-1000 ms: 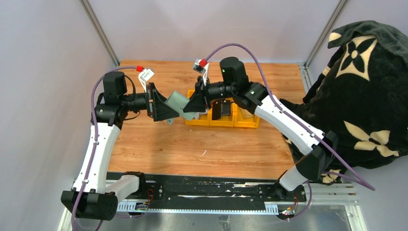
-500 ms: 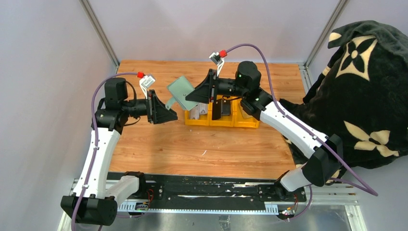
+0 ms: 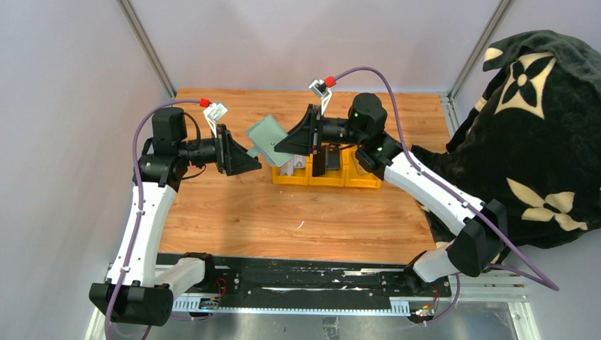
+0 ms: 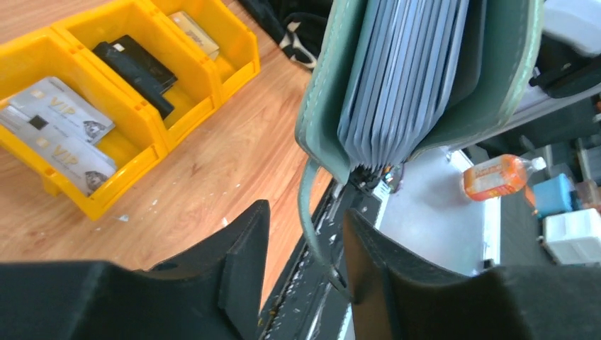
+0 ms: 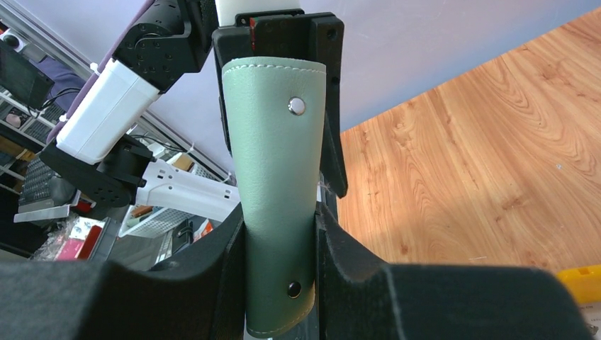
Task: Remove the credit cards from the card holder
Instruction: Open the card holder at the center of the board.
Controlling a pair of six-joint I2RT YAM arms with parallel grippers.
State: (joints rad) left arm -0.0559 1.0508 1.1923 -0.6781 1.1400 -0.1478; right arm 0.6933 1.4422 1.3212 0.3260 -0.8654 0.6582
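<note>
Left wrist: yellow bin [image 4: 131, 173] holds silver cards [image 4: 60, 131], black card [image 4: 135, 67], tan card [image 4: 193, 32].

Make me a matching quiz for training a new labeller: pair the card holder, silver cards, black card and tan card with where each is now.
Things: 1 card holder; 2 silver cards; 3 black card; 4 tan card.
Places: A yellow bin, middle compartment; B clamped in the right end effector; C bin, robot's-right end compartment; D bin, robot's-left end compartment.
Pairs: 1-B, 2-D, 3-A, 4-C.
</note>
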